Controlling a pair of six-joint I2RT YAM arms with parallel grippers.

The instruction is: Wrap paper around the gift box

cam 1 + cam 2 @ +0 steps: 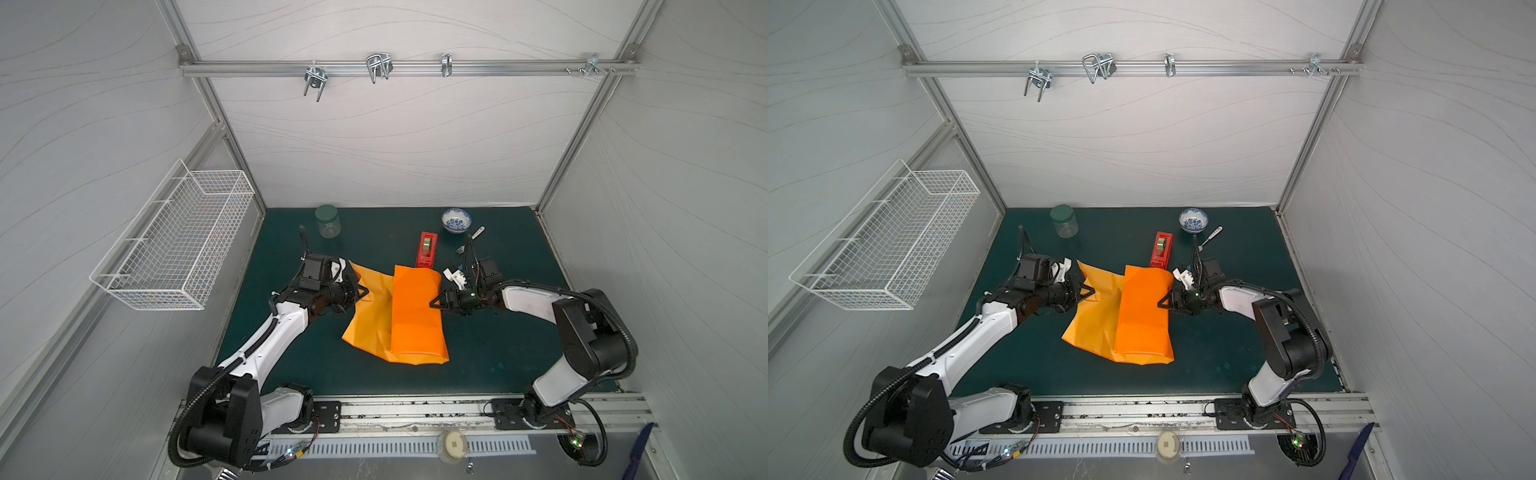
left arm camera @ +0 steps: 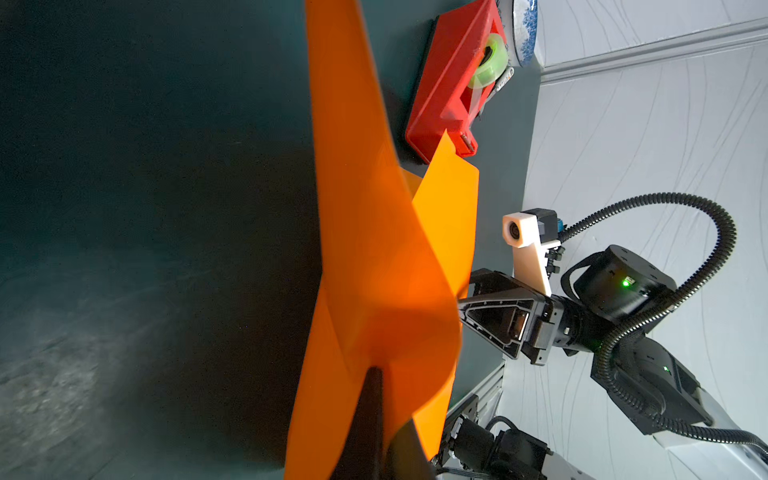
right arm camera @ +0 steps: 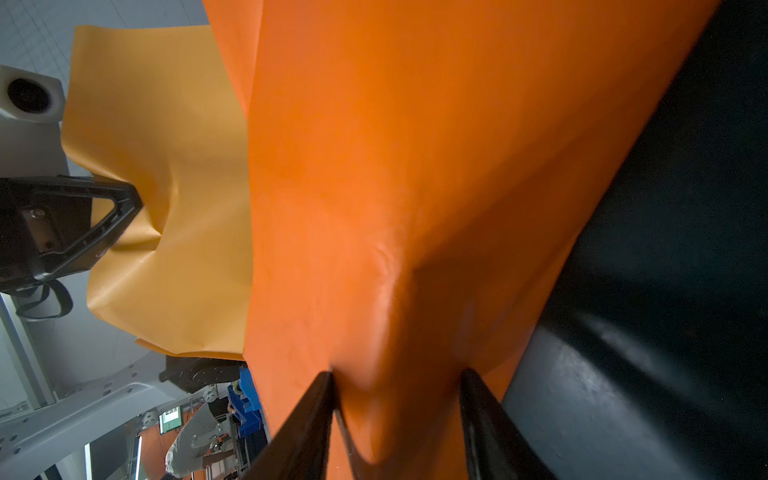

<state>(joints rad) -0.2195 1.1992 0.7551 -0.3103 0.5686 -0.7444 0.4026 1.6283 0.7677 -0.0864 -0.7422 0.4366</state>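
Overhead, in both top views, found the paper (image 1: 415, 316) (image 1: 1142, 316) at mid-bench (image 1: 498, 353), folded once into a long raised panel, with a creased flap beside it toward the bench's left edge. Saw no gift box anywhere; judged it buried under that panel. Found the left gripper (image 1: 365, 293) (image 1: 1092, 291) clamped on the flap's rim and the right gripper (image 1: 432, 302) (image 1: 1160, 303) set against the panel's opposite long side. Noted the tape dispenser (image 1: 427, 249) just past the paper's far end, toward the far edge, and no tape on the paper.

Through the left wrist camera, caught the left gripper (image 2: 374, 374) shut tight on the paper (image 2: 374, 249), which rose ahead as a tall ridge and half hid the right gripper (image 2: 465, 309). Read nothing on the tape dispenser (image 2: 449, 91): plain red body, pale green roll.

Through the right wrist camera, found the right gripper (image 3: 397, 374) with jaws part-way apart and both fingers (image 3: 316, 399) against a paper-covered bulge; took that for a grip on the paper (image 3: 374, 166), perhaps with the box's side beneath.

Judged one side folded over. Left to do: second flap across, both ends tucked, seam taped. Made out no brand, label or lettering in any view.
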